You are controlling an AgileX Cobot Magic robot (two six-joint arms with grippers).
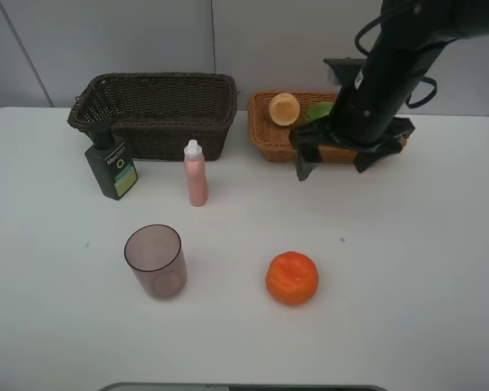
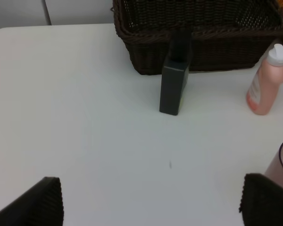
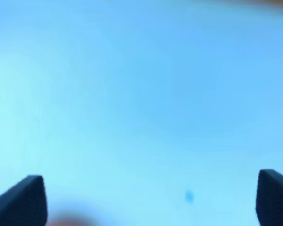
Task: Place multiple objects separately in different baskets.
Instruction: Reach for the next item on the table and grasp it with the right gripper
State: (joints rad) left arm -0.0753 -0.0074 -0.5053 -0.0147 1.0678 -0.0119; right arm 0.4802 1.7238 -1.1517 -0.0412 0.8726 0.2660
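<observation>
Jaws are spread wide, empty, on L gripper (image 2: 151, 205) & R gripper (image 1: 332, 165); latter is held over front edge of tan basket (image 1: 265, 142), orange (image 1: 292, 278) well apart.

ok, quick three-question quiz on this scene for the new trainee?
1. True or false: the orange lies outside both baskets.
2. Is the cup upright or tipped over?
3. Which stands closest to the dark basket: A cup, B pump bottle, C orange?

Key: 1 true; 2 upright; 3 B.
</observation>
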